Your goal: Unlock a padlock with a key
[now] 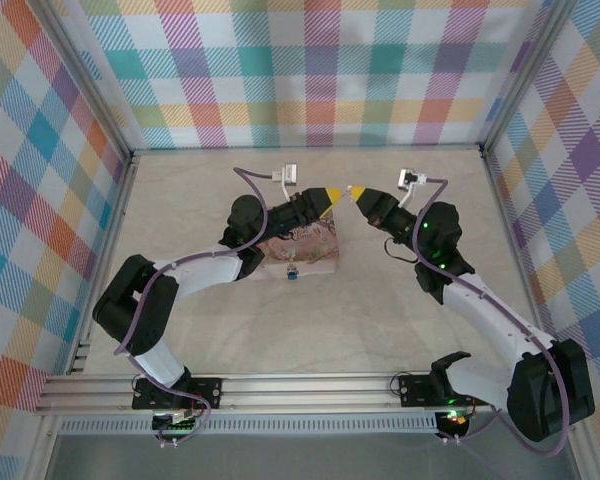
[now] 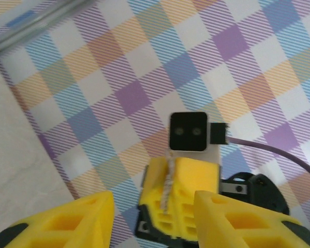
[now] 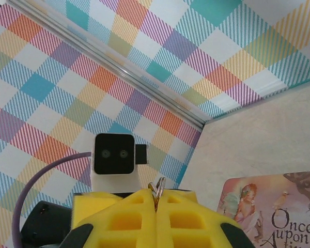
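Right tool (image 3: 156, 202) is pressed fully together on the key (image 3: 158, 185), a thin grey sliver gripped in the seam between its yellow pads. Only the key's small looped end sticks out past the fingertips. The key's long axis runs roughly upright across those fingers, not straight at the left tool (image 1: 329, 193). In the left wrist view it reads as a near-upright strip on the front of the closed yellow tip.

The left tool's fingers (image 2: 72, 222) stand apart with a clear gap. The right tool's tip sits just in front of that gap, and the fingers grip nothing that can be seen. The two tips meet nose to nose above the tabletop (image 1: 400, 320), just past the far edge of the pink tin (image 1: 310, 240).

That tin lies flat with its illustrated lid on, so its contents cannot be told. The padlock (image 1: 292, 270) — a tiny dark, bluish speck — sits at the tin's near edge. Whether it rests on the lid or against the side is unclear, and it is too small to tell which way it points.
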You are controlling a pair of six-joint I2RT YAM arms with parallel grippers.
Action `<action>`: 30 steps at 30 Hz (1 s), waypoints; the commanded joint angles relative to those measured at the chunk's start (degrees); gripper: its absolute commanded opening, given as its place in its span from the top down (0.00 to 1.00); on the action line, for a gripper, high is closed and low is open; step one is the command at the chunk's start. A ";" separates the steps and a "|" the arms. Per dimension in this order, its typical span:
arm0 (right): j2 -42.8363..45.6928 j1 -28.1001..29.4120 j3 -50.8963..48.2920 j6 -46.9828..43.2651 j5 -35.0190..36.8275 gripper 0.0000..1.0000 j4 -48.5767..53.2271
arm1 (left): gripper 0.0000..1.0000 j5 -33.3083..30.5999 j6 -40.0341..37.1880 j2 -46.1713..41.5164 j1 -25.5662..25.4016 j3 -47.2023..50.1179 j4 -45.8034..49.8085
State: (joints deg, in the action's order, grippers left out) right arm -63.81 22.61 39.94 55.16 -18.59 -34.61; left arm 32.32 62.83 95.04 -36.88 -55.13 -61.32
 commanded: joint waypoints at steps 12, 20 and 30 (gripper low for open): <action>0.35 1.82 -1.23 1.62 3.03 1.00 -6.80 | 0.74 2.19 0.06 -0.20 -0.91 -2.00 -5.97; 0.61 2.17 -1.35 1.20 2.64 1.00 -6.36 | 1.00 2.69 -1.62 -0.46 -0.91 -3.17 -2.93; 7.54 -0.02 -0.75 -6.55 3.95 0.52 18.04 | 1.00 6.38 -17.16 -8.27 1.44 -7.53 35.55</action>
State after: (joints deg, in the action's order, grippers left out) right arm -59.29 23.86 38.94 52.95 -15.40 -26.37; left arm 35.40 54.43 91.26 -36.38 -58.02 -44.34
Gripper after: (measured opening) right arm 0.459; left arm 0.050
